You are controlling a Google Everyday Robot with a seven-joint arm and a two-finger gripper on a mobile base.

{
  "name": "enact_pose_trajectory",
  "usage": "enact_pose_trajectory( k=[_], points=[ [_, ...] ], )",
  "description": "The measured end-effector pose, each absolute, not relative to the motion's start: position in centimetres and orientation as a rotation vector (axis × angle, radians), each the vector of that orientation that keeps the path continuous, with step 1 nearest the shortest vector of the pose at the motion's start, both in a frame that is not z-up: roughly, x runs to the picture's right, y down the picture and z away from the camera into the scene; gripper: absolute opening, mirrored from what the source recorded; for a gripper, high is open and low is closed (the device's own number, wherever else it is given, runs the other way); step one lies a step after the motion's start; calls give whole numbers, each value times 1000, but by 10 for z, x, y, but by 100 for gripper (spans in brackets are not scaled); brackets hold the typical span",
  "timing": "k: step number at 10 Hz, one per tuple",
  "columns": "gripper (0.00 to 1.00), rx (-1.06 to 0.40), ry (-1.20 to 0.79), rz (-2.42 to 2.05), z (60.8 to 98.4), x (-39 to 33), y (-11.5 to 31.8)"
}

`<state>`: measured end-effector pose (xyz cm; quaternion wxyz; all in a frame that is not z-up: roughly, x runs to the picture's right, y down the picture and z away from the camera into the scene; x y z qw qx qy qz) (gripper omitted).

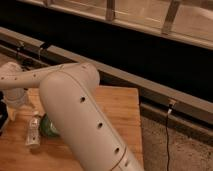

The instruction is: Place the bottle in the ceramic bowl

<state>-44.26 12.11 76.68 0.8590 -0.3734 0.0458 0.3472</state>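
The small white bottle (34,131) with a pale label is on the wooden table (115,107), right next to the left edge of the green ceramic bowl (50,128). Most of the bowl is hidden behind my big white arm (82,120). My gripper (16,98) is at the far left, just above and behind the bottle, at the end of the forearm that reaches in from the right. I cannot tell whether it touches the bottle.
A dark object (4,117) sits at the left edge of the view. A black wall with metal rails (150,82) runs behind the table. Grey carpet (175,150) and a thin cable (167,135) lie to the right.
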Motion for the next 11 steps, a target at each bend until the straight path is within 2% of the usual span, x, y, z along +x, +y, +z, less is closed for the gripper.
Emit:
enact_pose_trajectory(
  k=[5, 11],
  points=[
    [65, -791, 102, 732, 768, -443, 123],
    [65, -821, 194, 767, 823, -416, 167]
  ],
)
